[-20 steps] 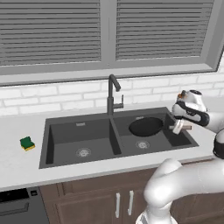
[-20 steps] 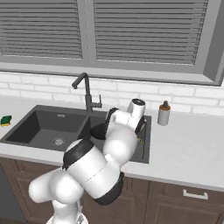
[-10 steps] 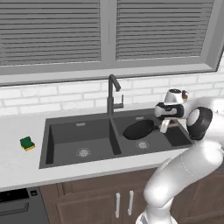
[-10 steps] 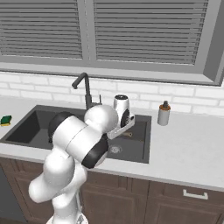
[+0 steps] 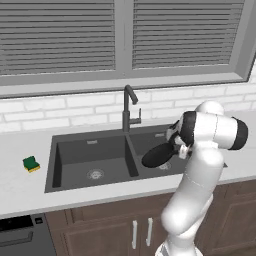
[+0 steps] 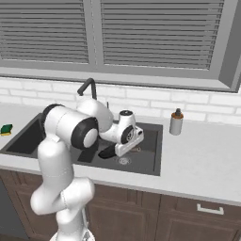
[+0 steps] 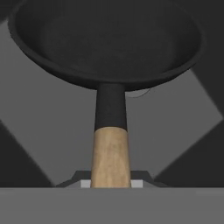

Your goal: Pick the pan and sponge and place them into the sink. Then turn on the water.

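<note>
arm [image 5: 200,200]: glossy white, thick rounded tube segments
joints [image 5: 241,134]: dark grey bands between the white shells
wrist [image 6: 126,134]: white housing, dark round cap
markings: none visible

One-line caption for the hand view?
Jaws shut on the pan by its wooden handle, held above the sink.

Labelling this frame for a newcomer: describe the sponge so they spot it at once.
Find the dark double-basin sink under the window, then look along the pale counter to the far side from the arm. The sponge lies there alone, a small block, green on top and yellow beneath, the only bright thing among grey and black.
</note>
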Robot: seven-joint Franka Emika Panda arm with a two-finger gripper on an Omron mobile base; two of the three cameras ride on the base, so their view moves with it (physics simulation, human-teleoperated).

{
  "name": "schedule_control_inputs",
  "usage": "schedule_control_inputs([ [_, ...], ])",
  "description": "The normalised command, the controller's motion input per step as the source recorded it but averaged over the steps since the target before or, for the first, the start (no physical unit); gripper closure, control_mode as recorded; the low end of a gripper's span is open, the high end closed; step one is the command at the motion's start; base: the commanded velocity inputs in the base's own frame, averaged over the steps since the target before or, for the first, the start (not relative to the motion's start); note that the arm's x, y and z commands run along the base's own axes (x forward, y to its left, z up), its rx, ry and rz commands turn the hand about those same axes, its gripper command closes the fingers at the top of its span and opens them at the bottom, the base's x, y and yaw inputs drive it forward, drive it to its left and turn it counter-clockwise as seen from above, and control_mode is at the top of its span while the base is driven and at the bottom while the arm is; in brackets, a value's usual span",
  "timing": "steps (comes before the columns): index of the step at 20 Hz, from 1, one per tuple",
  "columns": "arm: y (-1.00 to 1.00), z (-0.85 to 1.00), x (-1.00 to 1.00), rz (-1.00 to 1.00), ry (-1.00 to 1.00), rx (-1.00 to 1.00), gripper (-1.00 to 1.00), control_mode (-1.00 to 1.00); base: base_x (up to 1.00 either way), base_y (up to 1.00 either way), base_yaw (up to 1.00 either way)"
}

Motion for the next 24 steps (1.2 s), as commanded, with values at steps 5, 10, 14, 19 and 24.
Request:
schedule_control_inputs([
  [5,0.09,-0.42,0.24,0.0,0.0,-0.07,1.0,-1.0,0.0,0.0,0.0],
  [10,0.09,-0.42,0.26,0.0,0.0,-0.06,1.0,-1.0,0.0,0.0,0.0],
  [14,0.09,-0.41,0.29,0.0,0.0,-0.05,1.0,-1.0,0.0,0.0,0.0],
  [19,0.13,-0.09,0.16,0.02,0.0,-0.03,-1.0,-1.0,0.0,0.0,0.0],
  [24,0.01,0.46,-0.02,0.05,-0.09,0.0,-1.0,-1.0,0.0,0.0,0.0],
])
